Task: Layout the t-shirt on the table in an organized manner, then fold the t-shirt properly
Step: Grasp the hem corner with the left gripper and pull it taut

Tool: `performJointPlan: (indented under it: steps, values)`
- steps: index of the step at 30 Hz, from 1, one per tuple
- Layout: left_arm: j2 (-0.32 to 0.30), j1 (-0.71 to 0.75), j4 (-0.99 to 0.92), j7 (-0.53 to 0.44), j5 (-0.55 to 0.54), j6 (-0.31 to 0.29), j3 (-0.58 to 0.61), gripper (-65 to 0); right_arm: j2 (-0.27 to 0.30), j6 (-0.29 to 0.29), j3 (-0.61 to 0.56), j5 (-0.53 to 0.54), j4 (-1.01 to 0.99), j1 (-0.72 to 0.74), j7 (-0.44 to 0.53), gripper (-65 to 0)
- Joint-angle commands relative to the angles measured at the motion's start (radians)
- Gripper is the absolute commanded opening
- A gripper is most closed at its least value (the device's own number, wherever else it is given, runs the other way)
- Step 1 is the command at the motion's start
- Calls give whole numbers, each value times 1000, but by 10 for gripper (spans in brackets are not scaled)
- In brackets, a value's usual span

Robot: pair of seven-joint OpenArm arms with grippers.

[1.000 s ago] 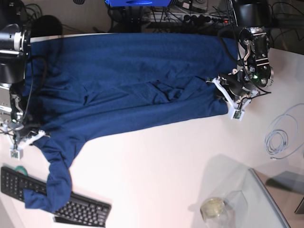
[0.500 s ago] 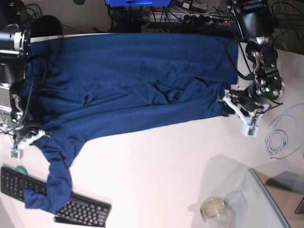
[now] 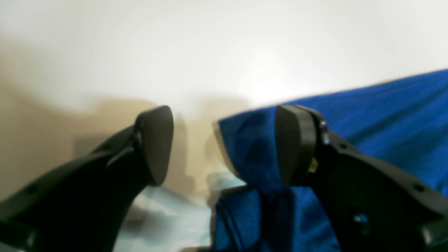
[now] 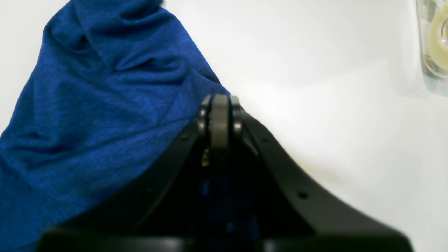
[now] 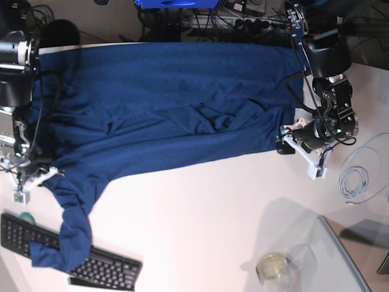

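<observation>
The navy t-shirt (image 5: 164, 109) lies spread across the far half of the white desk (image 5: 200, 207). Left gripper (image 3: 224, 143) jaws stand released beside its right hem; right gripper (image 4: 219, 119) jaws clench the left sleeve.

The left end effector (image 5: 302, 151) is hanging low at the right side of the base view, its arm reaching down from the top edge; its two dark pads (image 3: 155, 143) are standing well apart. The right end effector (image 5: 29, 176) is sitting at the left edge, arm descending from above, with its pads (image 4: 219, 119) pressed fully together
</observation>
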Motion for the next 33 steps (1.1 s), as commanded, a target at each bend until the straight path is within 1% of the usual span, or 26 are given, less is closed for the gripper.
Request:
performJointPlan:
  steps: [1, 3, 6, 9, 10, 11, 14, 15, 30, 33]
  values:
    - [-11, -24, -9, -17, -11, -3, 0, -216, 16, 2, 2, 3, 17, 29, 26, -645]
    - [-11, -29, -51, -23, -11, -5, 0, -216, 16, 2, 2, 3, 17, 29, 27, -645]
    - [-10, -29, -83, -83, -11, -5, 0, -216, 16, 2, 2, 3, 17, 29, 27, -645]
    - [-8, -30, -135, -114, -11, -5, 0, -227, 16, 2, 2, 3, 17, 29, 27, -645]
    - [-8, -30, -148, -118, -11, -5, 0, -258, 16, 2, 2, 3, 17, 29, 27, -645]
    - [-4, -30, -155, -120, -11, -5, 0, -326, 16, 2, 2, 3, 17, 29, 27, -645]
    - [10, -30, -152, -135, -7, -3, 0, -601, 16, 2, 2, 3, 17, 29, 27, -645]
    - [12, -32, -152, -137, -7, -3, 0, -650, 16, 2, 2, 3, 17, 29, 27, -645]
    - [10, -185, -148, -131, -4, -3, 0, -650, 23, 2, 0, 3, 17, 53, 27, -645]
    - [10, -215, -148, -101, -10, -3, 0, -650, 23, 3, 0, 3, 17, 70, 27, -645]
